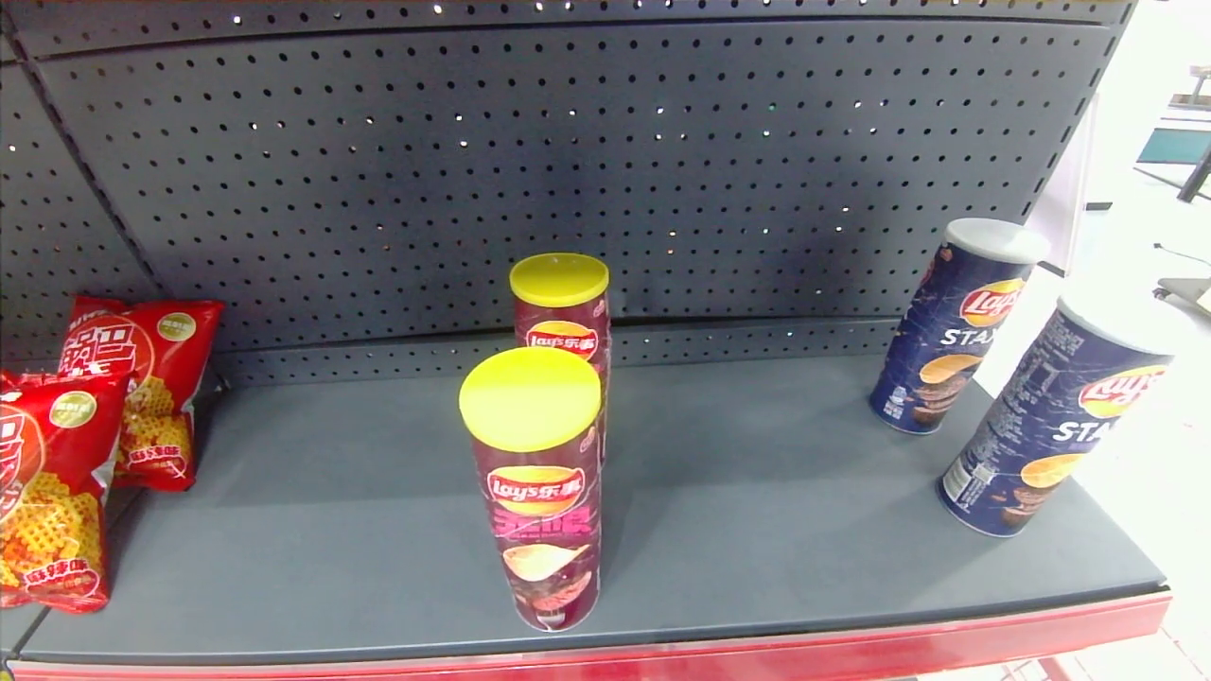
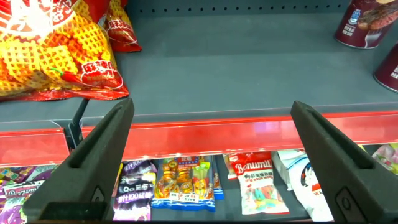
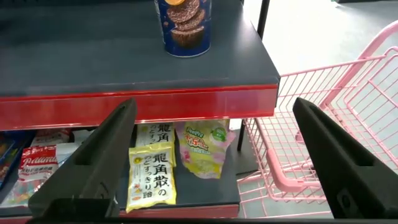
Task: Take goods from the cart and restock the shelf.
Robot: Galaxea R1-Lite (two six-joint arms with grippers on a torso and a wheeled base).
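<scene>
Two maroon chip cans with yellow lids stand one behind the other at mid-shelf, the front can (image 1: 541,492) near the edge and the rear can (image 1: 561,317) by the back panel. Two blue cans with white lids stand at the right, one farther back (image 1: 956,331) and one nearer the front corner (image 1: 1055,426). My left gripper (image 2: 212,106) is open and holds nothing, level with the shelf's red front edge (image 2: 205,134). My right gripper (image 3: 214,102) is open too, in front of the shelf's right end, below a blue can (image 3: 184,28). A pink wire cart (image 3: 348,124) stands right of the shelf.
Red snack bags (image 1: 57,473) lean at the shelf's left end, and show large by the left gripper (image 2: 56,50). The grey shelf board (image 1: 757,492) has free room between the can groups. A lower shelf holds candy packs (image 2: 186,183) and yellow and green bags (image 3: 152,174).
</scene>
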